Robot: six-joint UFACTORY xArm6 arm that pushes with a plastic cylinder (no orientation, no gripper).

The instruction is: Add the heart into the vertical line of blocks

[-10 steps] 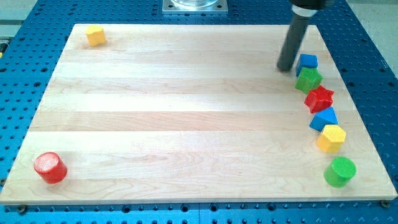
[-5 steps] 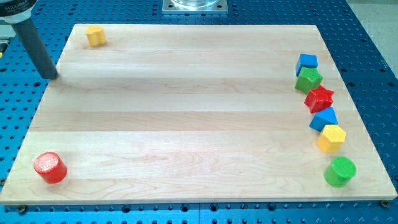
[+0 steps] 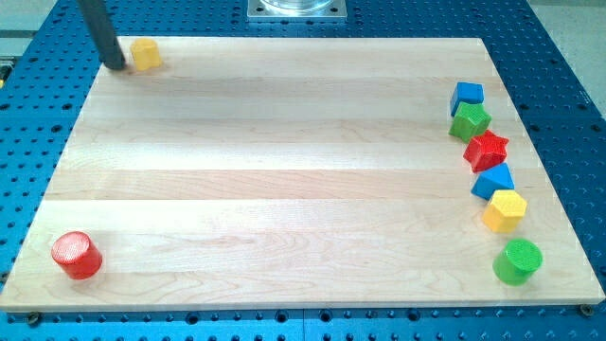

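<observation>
A yellow heart [image 3: 146, 54] lies near the board's top left corner. My tip [image 3: 115, 66] stands just to the view's left of it, close beside it; contact cannot be told. Down the view's right side runs a rough vertical line of blocks: a blue cube [image 3: 467, 95], a green star [image 3: 470, 120], a red star [image 3: 486, 150], a blue triangle [image 3: 493, 180], a yellow hexagon [image 3: 505, 209] and a green cylinder [image 3: 518, 260].
A red cylinder [image 3: 76, 255] stands near the board's bottom left corner. The wooden board [image 3: 284, 170] lies on a blue perforated table. A metal arm base [image 3: 296, 8] sits at the view's top centre.
My tip crossed from beside the blue cube at the right to the board's left edge, then moved up and right to just left of the yellow heart. No block has moved.
</observation>
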